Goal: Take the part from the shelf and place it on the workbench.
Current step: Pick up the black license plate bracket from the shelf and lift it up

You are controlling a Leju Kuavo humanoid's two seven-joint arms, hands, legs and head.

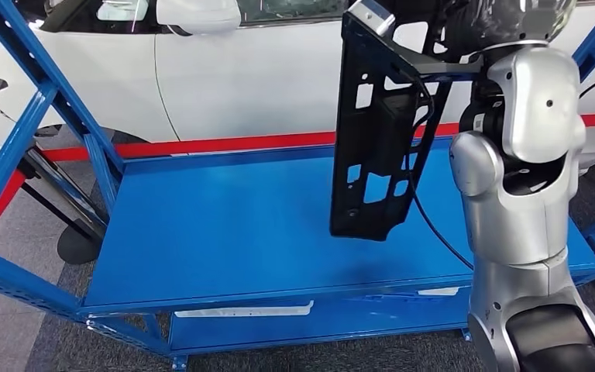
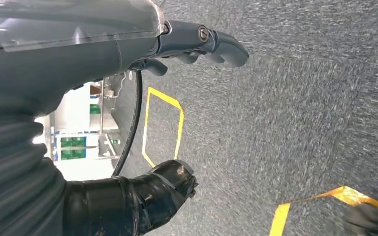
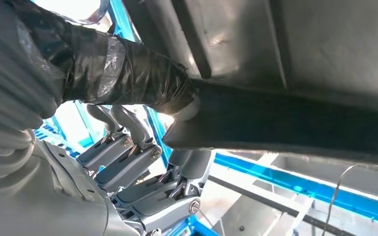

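The part [image 1: 376,132] is a long black plastic panel with several cut-outs. It hangs upright above the right half of the blue shelf board [image 1: 225,225], its lower end just over the surface. My right hand [image 1: 465,31] grips its upper end, at the top of the head view above my silver arm. In the right wrist view the taped thumb [image 3: 128,73] presses against the black part [image 3: 300,73], and the grey fingers [image 3: 142,167] curl under its edge. My left hand [image 2: 103,54] hangs over the grey floor, its fingers [image 2: 216,42] and thumb apart, with nothing in it.
The blue metal rack has slanted posts [image 1: 31,85] at the left and a lower board [image 1: 279,325] beneath. A white car [image 1: 263,70] stands behind it, past a red barrier belt [image 1: 225,145]. Yellow floor markings [image 2: 165,128] lie below my left hand.
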